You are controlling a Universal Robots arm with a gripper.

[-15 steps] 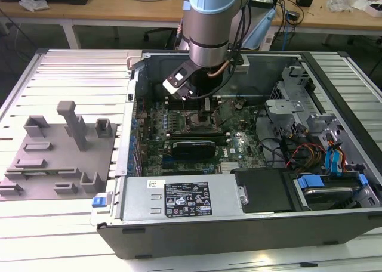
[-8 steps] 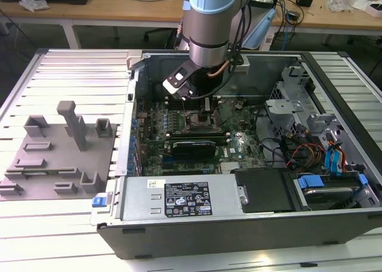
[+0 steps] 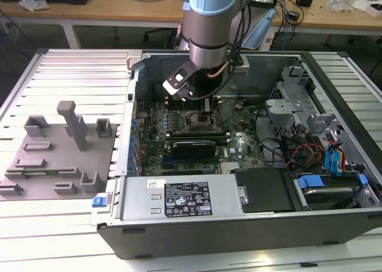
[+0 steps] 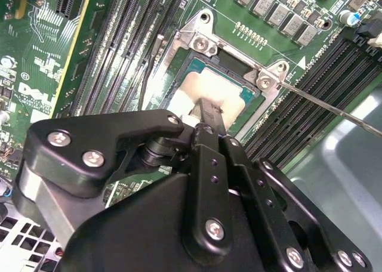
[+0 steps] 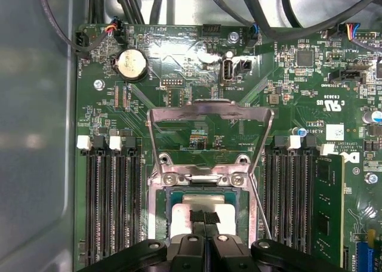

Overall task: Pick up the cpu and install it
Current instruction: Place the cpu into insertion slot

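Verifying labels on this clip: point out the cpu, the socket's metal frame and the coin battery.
cpu (image 5: 225,218), first wrist view, bare part of its silvery top.
socket's metal frame (image 5: 210,110), first wrist view, its wide crossbar.
coin battery (image 5: 131,64), first wrist view, middle of its round face.

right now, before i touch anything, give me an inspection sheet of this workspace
surface: slatted metal table carrying an open dark computer case
job's things: small square silvery cpu sits within the black-framed socket of the green motherboard; metal load plate raised
clutter: grey plastic block fixture on the table, at the exterior view's left of the case
grippers: black gripper down on the cpu's top
cables: black cables along the board's edge; coloured wires by the drive bays
surroundings: wooden benches behind
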